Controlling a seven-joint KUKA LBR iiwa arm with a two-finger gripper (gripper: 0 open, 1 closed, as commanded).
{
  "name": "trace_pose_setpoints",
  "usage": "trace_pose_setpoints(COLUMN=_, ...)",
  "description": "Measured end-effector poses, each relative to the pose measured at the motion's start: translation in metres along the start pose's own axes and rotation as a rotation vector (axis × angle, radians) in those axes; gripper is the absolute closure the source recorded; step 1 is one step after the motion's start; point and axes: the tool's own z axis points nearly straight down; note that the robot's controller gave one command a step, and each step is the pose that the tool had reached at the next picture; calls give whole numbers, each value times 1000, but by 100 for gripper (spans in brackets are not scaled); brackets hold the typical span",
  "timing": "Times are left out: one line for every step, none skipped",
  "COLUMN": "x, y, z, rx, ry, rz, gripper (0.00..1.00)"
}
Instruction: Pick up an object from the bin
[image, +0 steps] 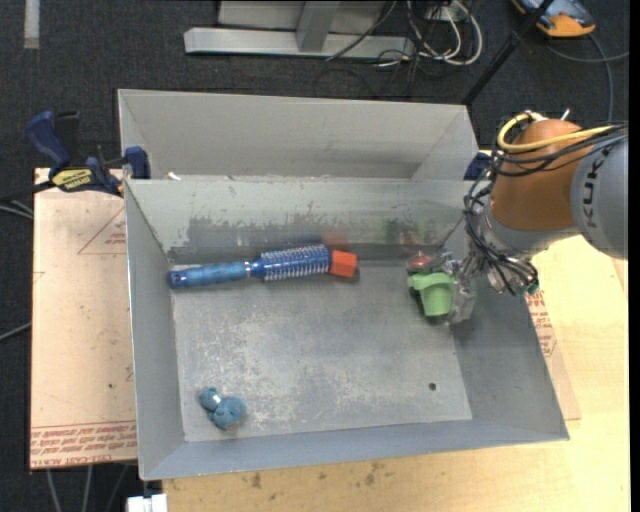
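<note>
Your gripper (458, 297) hangs low in the bin (300, 345), well right of the blue brush (250, 268). It is close against a green piece (433, 293), which lies on the side facing the brush. You cannot tell whether the claw is open or closed. An orange cube (343, 264) sits just beside the brush's right end.

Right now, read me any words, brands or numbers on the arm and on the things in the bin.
"KU": turned sideways on the arm; the rest is cut off at the picture's edge.
Brush, orange block, green piece, blue lump: no text that I can read.
</note>
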Motion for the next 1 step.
trace_pose_setpoints(x=0, y=1, z=-116, rx=3, ry=-4, rz=-9, gripper=100)
